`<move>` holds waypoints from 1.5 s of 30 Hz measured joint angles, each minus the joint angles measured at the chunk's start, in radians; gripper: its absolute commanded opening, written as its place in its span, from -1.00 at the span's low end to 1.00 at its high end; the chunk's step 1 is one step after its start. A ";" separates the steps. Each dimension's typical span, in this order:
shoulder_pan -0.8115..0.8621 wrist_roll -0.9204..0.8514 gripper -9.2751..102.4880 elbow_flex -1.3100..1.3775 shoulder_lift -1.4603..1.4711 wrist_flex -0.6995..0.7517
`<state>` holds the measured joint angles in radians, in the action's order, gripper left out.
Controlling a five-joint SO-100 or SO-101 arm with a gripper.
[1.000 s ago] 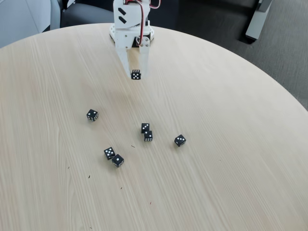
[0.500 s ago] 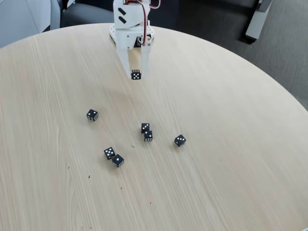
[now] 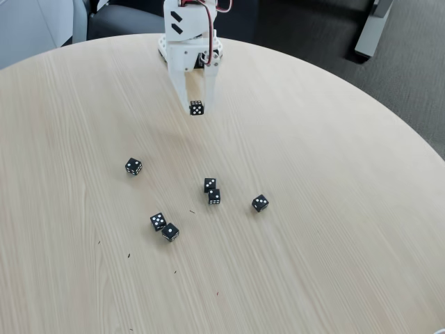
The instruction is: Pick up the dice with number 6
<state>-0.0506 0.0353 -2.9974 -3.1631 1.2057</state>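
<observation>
My white gripper reaches down from the arm's base at the far edge of the round table. It is shut on a small black die with white pips, which sits between the two fingertips. The face turned to the camera shows several pips, so this looks like the dice with number 6, but the pips are too small to count surely. Whether the die hangs clear of the tabletop cannot be told in this fixed view.
Several other black dice lie on the light wooden table: one at the left, a touching pair in the middle, one to the right, and a pair nearer the front. Dark floor lies beyond the table's far edge.
</observation>
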 measured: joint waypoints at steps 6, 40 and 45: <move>0.000 -0.002 -0.83 0.000 0.000 0.000; -0.014 0.064 -0.83 0.000 0.000 0.000; -0.014 0.069 -0.83 0.000 0.000 0.000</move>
<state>-0.0644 0.1043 -2.9974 -3.1631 1.2057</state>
